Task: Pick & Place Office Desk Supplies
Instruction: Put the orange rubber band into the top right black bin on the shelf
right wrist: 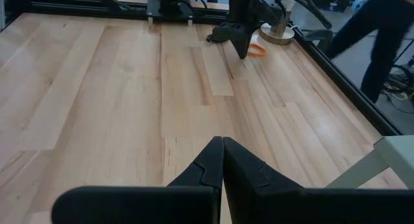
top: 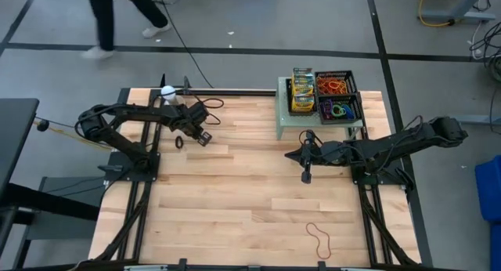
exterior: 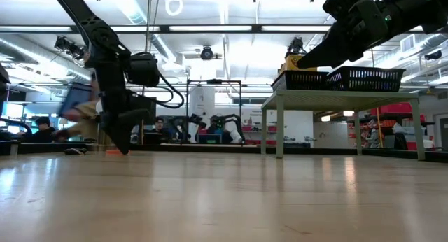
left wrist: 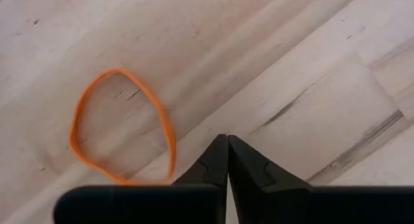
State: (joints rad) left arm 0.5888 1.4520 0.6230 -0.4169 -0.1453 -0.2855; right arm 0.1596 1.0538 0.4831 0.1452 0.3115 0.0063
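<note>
An orange rubber band (left wrist: 119, 123) lies flat on the wooden table (top: 250, 200) as an open loop, also seen in the right wrist view (right wrist: 257, 50). My left gripper (left wrist: 226, 140) stands shut just beside it, pointing steeply down at the far left of the table (top: 202, 136). The loop's near part runs out of sight under the gripper's body. My right gripper (right wrist: 223, 140) is shut and holds nothing, hanging above the table's right middle (top: 305, 175). Yellow-green crayon boxes (top: 302, 89) and more bands (top: 337, 99) sit in black baskets. My left gripper's fingers (left wrist: 213, 160) are shut against each other and nothing shows between their tips. The orange band's edge (left wrist: 171, 160) passes close beside them. Whether a finger touches the band I cannot tell, as the gripper's body hides that stretch.
The baskets stand on a raised green stand (top: 283, 122) at the far right. A white ball on a small stand (top: 167, 91) is at the far left. A reddish band (top: 319, 240) lies near the front edge. A person (top: 102, 20) walks beyond the table.
</note>
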